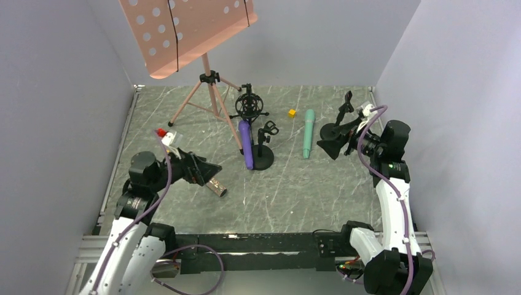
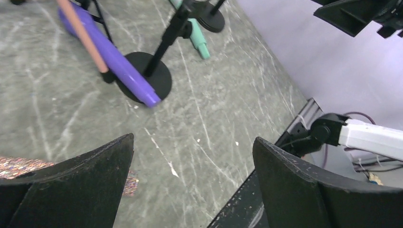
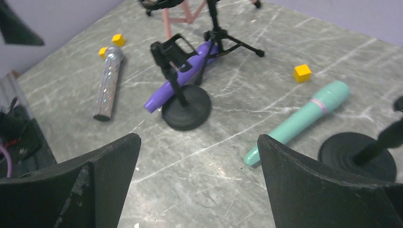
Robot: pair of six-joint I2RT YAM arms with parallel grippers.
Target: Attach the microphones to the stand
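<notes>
The purple microphone (image 1: 246, 144) lies flat, leaning on the round base of a short black clip stand (image 1: 263, 161). Right of it the mint-green microphone (image 1: 308, 133) lies on the table. The glittery bronze microphone (image 1: 215, 187) lies partly under my left gripper (image 1: 212, 169), which hovers open well above it. My right gripper (image 1: 329, 147) hangs open beside a second round-base stand (image 1: 335, 130). In the right wrist view the mint-green microphone (image 3: 304, 118) lies ahead of the right gripper (image 3: 198, 140). In the left wrist view the glittery microphone (image 2: 19, 166) shows beside the left gripper (image 2: 192, 142).
A pink music stand (image 1: 184, 31) on a tripod towers at the back left. A black shock-mount tripod stand (image 1: 249, 104) sits behind the purple microphone. A small yellow cube (image 1: 292, 113) lies near the mint-green one; two more yellow cubes (image 3: 118, 39) sit by the glittery head. Grey walls enclose the table.
</notes>
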